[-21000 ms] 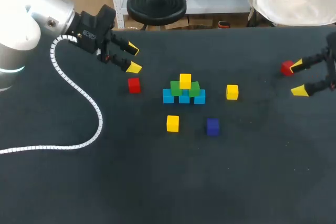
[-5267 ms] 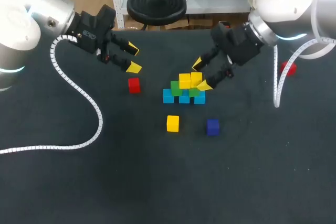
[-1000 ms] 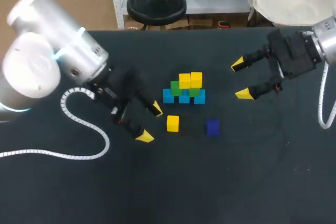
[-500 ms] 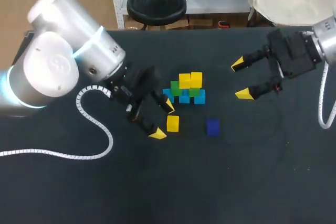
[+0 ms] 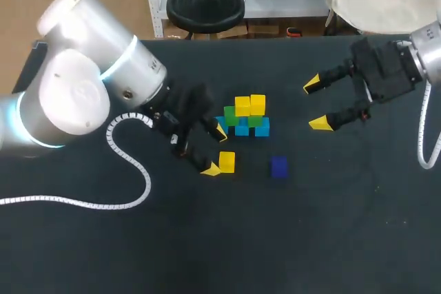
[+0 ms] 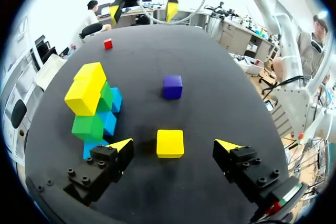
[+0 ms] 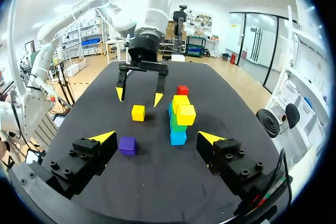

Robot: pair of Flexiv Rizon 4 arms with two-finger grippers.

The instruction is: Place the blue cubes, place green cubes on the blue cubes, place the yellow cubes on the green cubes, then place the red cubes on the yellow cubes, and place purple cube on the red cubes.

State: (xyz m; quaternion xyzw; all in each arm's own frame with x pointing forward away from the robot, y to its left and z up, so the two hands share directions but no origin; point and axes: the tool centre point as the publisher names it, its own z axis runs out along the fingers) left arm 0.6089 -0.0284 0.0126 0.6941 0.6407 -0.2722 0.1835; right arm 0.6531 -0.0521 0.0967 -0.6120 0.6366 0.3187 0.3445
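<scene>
Since swinging in from the frame's upper left, my left gripper (image 5: 216, 151) stands wide open, empty, apparently straddling the loose yellow cube (image 5: 227, 162); pickup looks next.

Loose cube (image 5: 227, 162) beside left hand (image 5: 216, 151)

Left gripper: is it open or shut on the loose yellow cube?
Open: the left gripper's fingers stand apart, the loose yellow cube between them, untouched.
</scene>
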